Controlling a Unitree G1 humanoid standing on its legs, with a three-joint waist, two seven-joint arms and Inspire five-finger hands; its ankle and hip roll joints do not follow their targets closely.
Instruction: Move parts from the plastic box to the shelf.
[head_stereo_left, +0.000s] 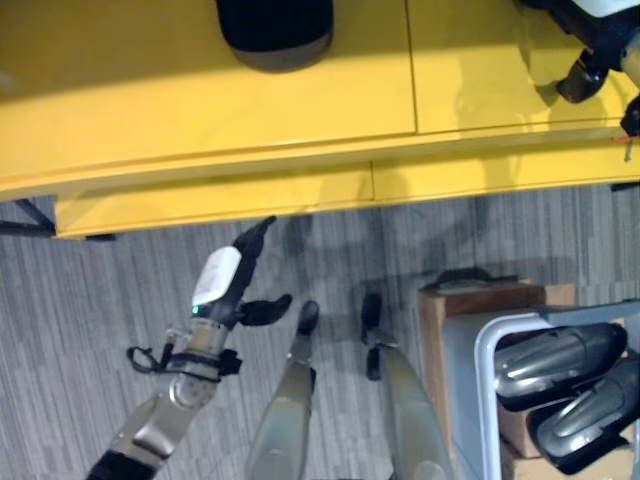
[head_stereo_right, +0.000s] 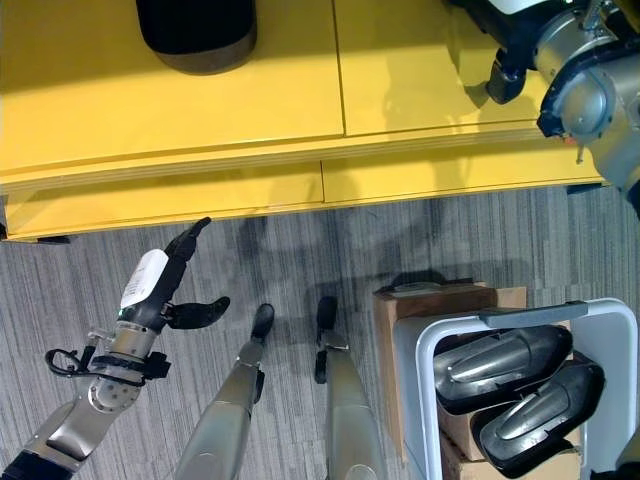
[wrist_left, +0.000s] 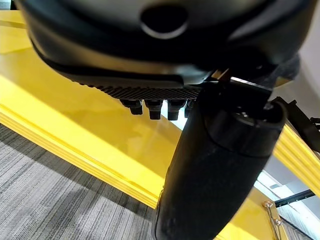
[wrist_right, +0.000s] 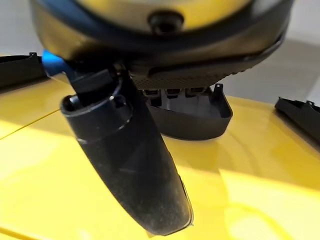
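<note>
No text, label or number is readable.

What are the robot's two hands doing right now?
Left hand: open, holding nothing, over the grey floor.
Right hand: over the yellow shelf, touching a dark part; open, not gripping it.

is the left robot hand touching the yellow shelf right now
Apart. In the right eye view the left robot hand hangs open over grey carpet, short of the yellow shelf.

Bright yellow shelf (head_stereo_left: 300, 110) above grey striped carpet (head_stereo_left: 80, 300); glossy black and silver parts (head_stereo_right: 510, 385) in a pale grey plastic box (head_stereo_right: 420, 360) beside brown cardboard (head_stereo_right: 390, 320)
</note>
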